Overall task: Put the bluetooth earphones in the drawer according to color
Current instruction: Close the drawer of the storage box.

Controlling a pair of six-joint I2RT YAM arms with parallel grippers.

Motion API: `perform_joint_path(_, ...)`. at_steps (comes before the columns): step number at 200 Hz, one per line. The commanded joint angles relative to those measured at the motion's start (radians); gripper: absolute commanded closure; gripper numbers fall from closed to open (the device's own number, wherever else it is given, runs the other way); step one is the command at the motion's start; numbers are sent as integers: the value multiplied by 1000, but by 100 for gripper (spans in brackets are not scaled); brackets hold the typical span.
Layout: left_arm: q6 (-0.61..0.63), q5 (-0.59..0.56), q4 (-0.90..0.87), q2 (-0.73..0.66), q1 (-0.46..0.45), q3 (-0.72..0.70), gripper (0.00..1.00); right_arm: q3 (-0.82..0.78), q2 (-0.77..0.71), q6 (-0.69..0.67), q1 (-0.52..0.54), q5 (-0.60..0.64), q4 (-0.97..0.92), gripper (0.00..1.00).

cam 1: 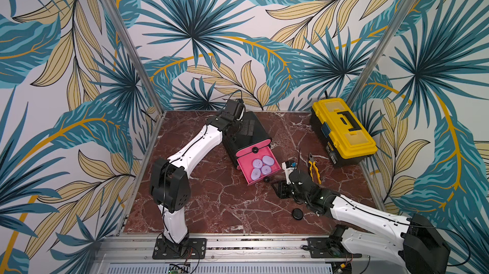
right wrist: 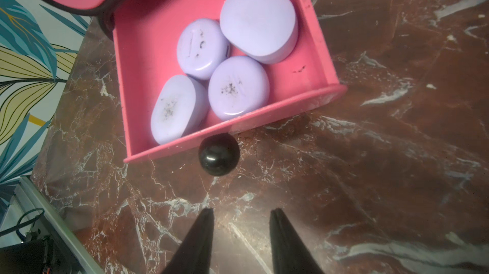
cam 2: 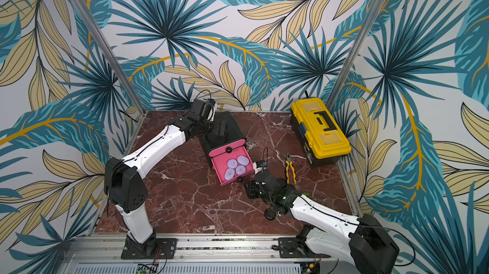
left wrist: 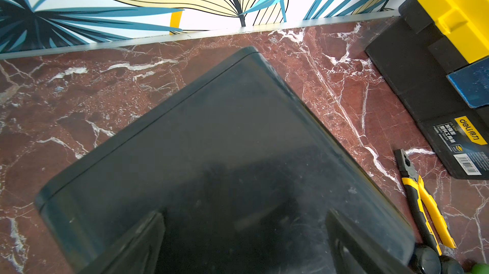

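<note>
The drawer [cam 1: 239, 144] is a black cabinet with pink fronts, standing mid-table in both top views. Its lower tray [right wrist: 312, 47] is pulled out and holds several lilac bluetooth earphones [right wrist: 238, 87] [cam 1: 260, 166] [cam 2: 236, 166]. My right gripper [right wrist: 242, 211] hovers just in front of that tray's black knob [right wrist: 219, 156], jaws apart with only table between them. One black earphone case [cam 1: 297, 213] [cam 2: 270, 215] lies on the table beside my right arm. My left gripper [left wrist: 244, 246] rests open on the cabinet's black top [left wrist: 225, 140].
A yellow-and-black toolbox [cam 1: 344, 132] [cam 2: 320, 129] [left wrist: 449, 21] stands at the back right. Yellow-handled pliers [cam 1: 315, 170] [cam 2: 290, 170] [left wrist: 423, 206] lie between it and the cabinet. Leaf-patterned walls close the table at back and sides.
</note>
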Motion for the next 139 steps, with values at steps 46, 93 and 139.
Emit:
perform_joint_path(46, -28, 39, -144, 48, 12, -71, 0, 245, 229, -32, -14, 82, -20, 66)
perform_joint_path(93, -29, 39, -144, 44, 13, -76, 0, 320, 284, -64, -25, 56, -7, 66)
perform_joint_path(139, -28, 37, -146, 45, 12, -78, 0, 299, 238, -60, -35, 22, -25, 66)
